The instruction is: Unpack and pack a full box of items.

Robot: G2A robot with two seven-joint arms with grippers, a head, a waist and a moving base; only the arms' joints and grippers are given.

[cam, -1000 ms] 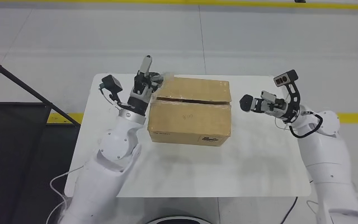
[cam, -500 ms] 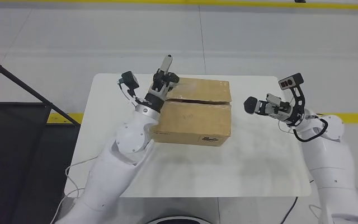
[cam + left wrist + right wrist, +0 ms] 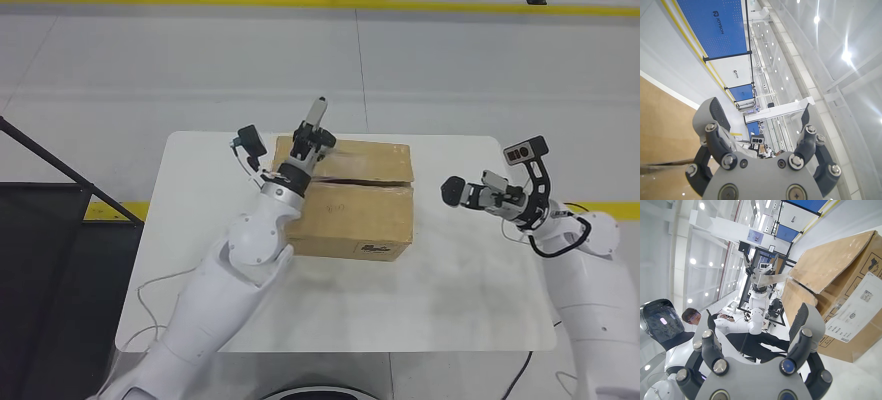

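Observation:
A brown cardboard box [image 3: 345, 205] lies in the middle of the white table [image 3: 200, 260], its top flaps down with a dark seam between them. My left gripper [image 3: 316, 112] is raised over the box's far left corner, open, pointing upward. In the right wrist view that left gripper [image 3: 760, 260] has a strip of clear tape [image 3: 776, 277] stretching from it to the box's [image 3: 838, 262] flap seam. The left wrist view shows its open fingers [image 3: 719, 113] beside the cardboard [image 3: 662, 123]. My right gripper [image 3: 452, 190] hangs open just off the box's right end, nothing between its fingers [image 3: 800, 317].
Bare table surface lies in front of the box and to both sides. A black frame and dark mat [image 3: 50, 280] stand on the floor left of the table. A white label [image 3: 853, 306] is stuck to the box's right end.
My left arm has swung right along the box's far edge, from beside its left corner to above it. The right gripper has drawn slightly right, away from the box.

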